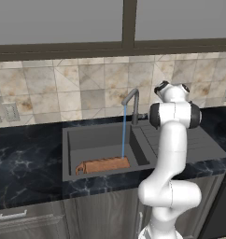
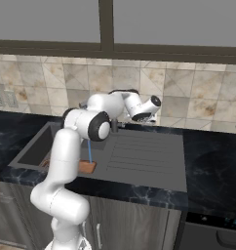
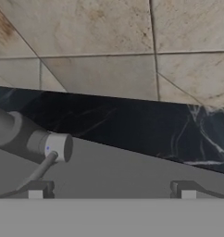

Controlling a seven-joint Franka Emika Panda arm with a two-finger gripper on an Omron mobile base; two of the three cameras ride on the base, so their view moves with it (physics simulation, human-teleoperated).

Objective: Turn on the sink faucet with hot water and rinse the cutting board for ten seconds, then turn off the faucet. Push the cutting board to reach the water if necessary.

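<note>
Water (image 1: 123, 133) runs in a thin blue line onto the right end of the cutting board (image 1: 103, 165), which lies along the near wall of the sink (image 1: 87, 135). Farther back, the end effector (image 3: 111, 192) hangs spread and empty just right of the sink faucet (image 1: 132, 105) lever (image 3: 42, 167). Best to let the rinse finish, then nudge that lever gently. Its tips are half cut off.

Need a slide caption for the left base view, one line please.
Water runs from the faucet onto the right end of the board in the sink.
</note>
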